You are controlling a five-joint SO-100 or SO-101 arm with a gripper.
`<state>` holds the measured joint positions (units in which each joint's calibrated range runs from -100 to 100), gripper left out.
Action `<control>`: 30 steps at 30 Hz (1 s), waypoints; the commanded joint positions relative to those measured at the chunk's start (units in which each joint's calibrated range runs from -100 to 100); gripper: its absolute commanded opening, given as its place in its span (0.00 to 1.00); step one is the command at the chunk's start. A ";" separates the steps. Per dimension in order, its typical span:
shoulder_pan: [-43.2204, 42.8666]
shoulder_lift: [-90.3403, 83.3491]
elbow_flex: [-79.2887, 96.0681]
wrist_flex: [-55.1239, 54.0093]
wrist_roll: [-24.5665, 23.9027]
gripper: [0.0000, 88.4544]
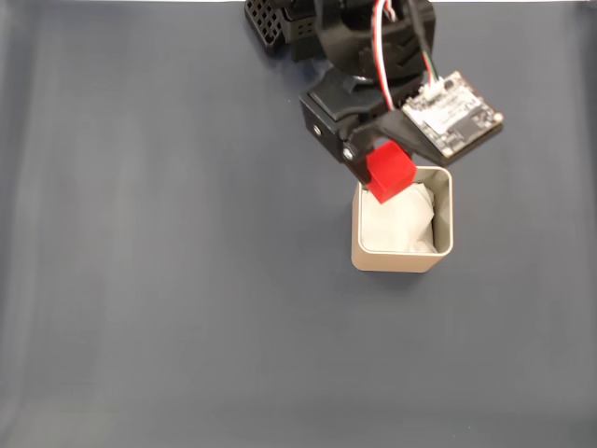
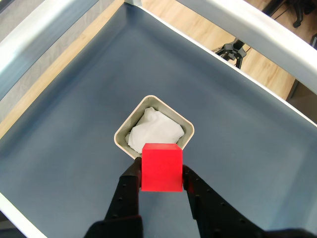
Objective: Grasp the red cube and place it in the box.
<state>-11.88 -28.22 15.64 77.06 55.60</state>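
Observation:
The red cube point(image 1: 389, 171) point(image 2: 161, 167) is held off the table between my black fingers, with my gripper point(image 1: 376, 174) point(image 2: 161, 174) shut on it. It hangs over the back left corner of the box point(image 1: 402, 257) in the fixed view. In the wrist view the cube sits just short of the box point(image 2: 122, 139), overlapping its near corner. The beige box is lined with crumpled white paper point(image 1: 399, 222) point(image 2: 154, 130) and stands upright on the dark blue mat.
The arm's black base point(image 1: 280, 28) stands at the top edge of the fixed view, with a small circuit board point(image 1: 451, 114) on the wrist. The dark blue mat point(image 1: 149, 261) spreads all around. A pale raised rim point(image 2: 257, 29) borders the mat in the wrist view.

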 commanded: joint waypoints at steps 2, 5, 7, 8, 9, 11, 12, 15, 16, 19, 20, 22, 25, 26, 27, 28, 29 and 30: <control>0.17 1.64 -4.18 -1.87 -0.10 0.00; 0.52 3.21 -4.73 -3.18 -0.15 0.00; 0.60 3.64 -5.00 -3.67 -0.15 0.00; 0.60 3.82 -5.09 -3.84 -0.15 0.00; 0.45 3.82 -5.18 -4.08 -0.20 0.00; 0.24 3.99 -5.18 -4.49 -0.20 0.00; 0.10 3.99 -5.18 -4.74 -0.20 0.00; -0.19 4.25 -5.18 -5.39 -0.20 0.00; -0.19 4.34 -5.18 -5.47 -0.20 0.00; -0.47 4.43 -5.18 -5.64 -0.15 0.00; -0.69 4.34 -5.00 -5.80 -0.15 0.00; -0.97 4.25 -4.82 -6.13 -0.20 0.00; -1.40 4.16 -4.73 -6.13 -0.34 0.00; -1.54 4.08 -4.55 -6.13 -0.39 0.00; -1.68 3.90 -4.36 -6.13 -0.39 0.00; -1.75 3.82 -4.18 -6.13 -0.39 0.00; -1.90 3.73 -4.09 -6.13 -0.39 0.00; -2.04 3.73 -4.09 -6.13 -0.49 0.00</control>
<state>-13.15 -23.54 13.36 71.61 55.51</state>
